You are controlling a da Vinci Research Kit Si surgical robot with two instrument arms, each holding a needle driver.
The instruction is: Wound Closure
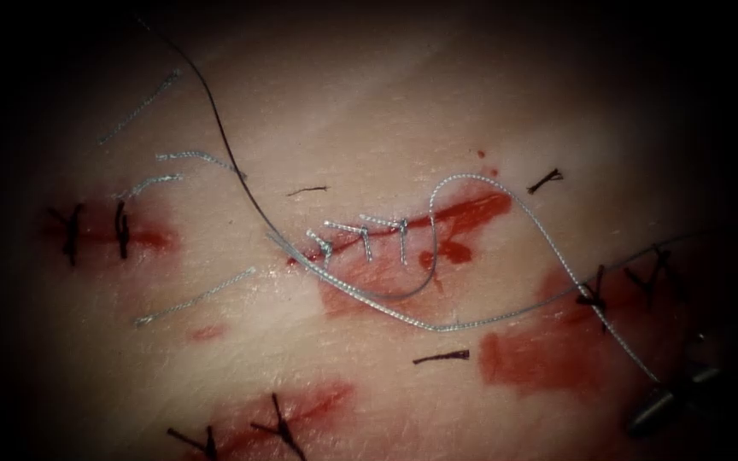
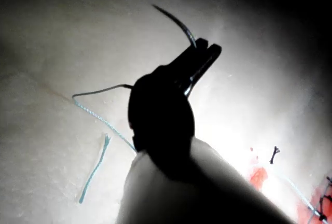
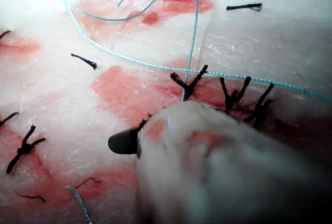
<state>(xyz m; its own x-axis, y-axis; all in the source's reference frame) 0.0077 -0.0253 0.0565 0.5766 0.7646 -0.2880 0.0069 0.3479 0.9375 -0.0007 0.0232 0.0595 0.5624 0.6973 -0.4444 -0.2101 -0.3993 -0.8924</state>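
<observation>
With the left tool (image 2: 207, 49) clamped on the needle (image 2: 176, 22) back from its free point, clear of the tissue (image 1: 369, 111), a steady grip and slack, unsnagged thread (image 1: 471, 325) probably matter most; whether the right tool (image 1: 664, 401) holds that thread I cannot tell.
</observation>
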